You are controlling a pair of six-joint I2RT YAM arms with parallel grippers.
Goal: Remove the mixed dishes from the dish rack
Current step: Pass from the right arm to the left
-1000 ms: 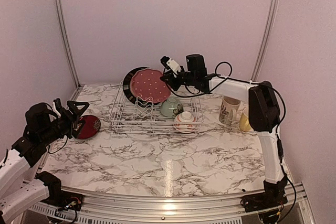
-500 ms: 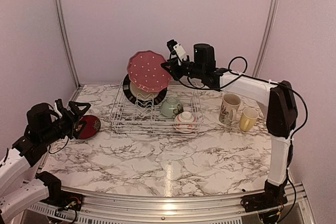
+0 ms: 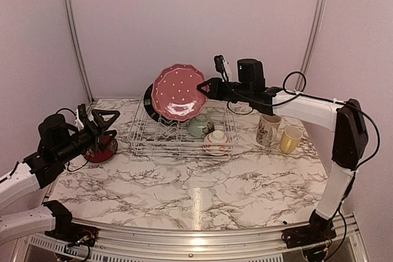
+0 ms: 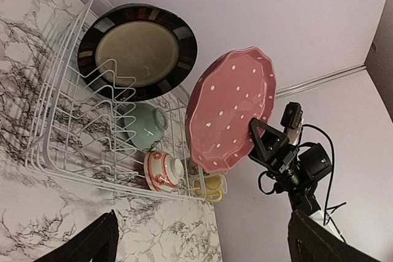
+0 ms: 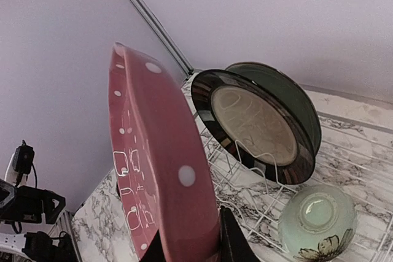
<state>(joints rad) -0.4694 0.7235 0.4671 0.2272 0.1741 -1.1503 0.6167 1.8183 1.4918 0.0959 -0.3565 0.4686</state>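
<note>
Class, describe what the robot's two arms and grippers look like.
The left arm and right arm have white links, black joints and loose black cables. The left gripper and right gripper are black, with triangular open-frame fingers.

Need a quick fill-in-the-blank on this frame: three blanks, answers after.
1. The right gripper holds the ___ dotted plate by its rim, over the dish rack.
2. The left gripper is ___ and holds nothing.
3. Outside the rack, beside the cream mug, stands a ___ mug.
Missing words: pink; open; yellow.
</note>
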